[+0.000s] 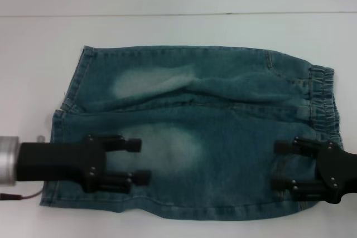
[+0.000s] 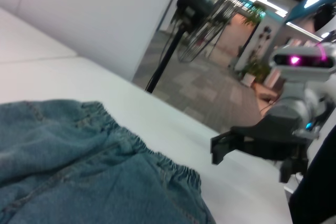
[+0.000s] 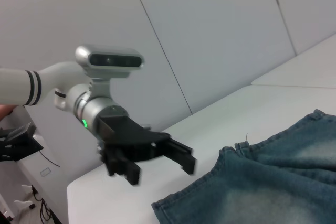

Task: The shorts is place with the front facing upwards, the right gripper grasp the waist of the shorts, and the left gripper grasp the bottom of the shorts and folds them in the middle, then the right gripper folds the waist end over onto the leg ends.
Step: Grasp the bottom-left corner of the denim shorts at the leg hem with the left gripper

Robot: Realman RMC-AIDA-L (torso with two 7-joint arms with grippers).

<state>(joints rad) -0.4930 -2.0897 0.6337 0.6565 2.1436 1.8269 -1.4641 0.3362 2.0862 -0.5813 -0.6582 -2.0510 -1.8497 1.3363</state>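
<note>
The shorts [image 1: 201, 132] are lying spread flat on the white tabletop [image 1: 178, 32], front side up, lengthwise across the scene. The waist [image 1: 323, 96], a puckered elastic band, is sitting at the right end; the leg ends [image 1: 70, 104], with their straight hems, are lying at the left end.

I am holding my left gripper [image 1: 139, 161] over the near leg, close to the left hem, with its fingers [image 1: 120, 143] spread wide and pointing right. It is not touching the denim. In the right wrist view this gripper [image 3: 181, 156] is showing raised above the tabletop edge, beside the hem, with nothing between its jaws.

I am holding my right gripper [image 1: 277, 164] over the near right part of the shorts, just below the waist, its fingers [image 1: 290, 146] spread wide and pointing left, gripping nothing.
</note>
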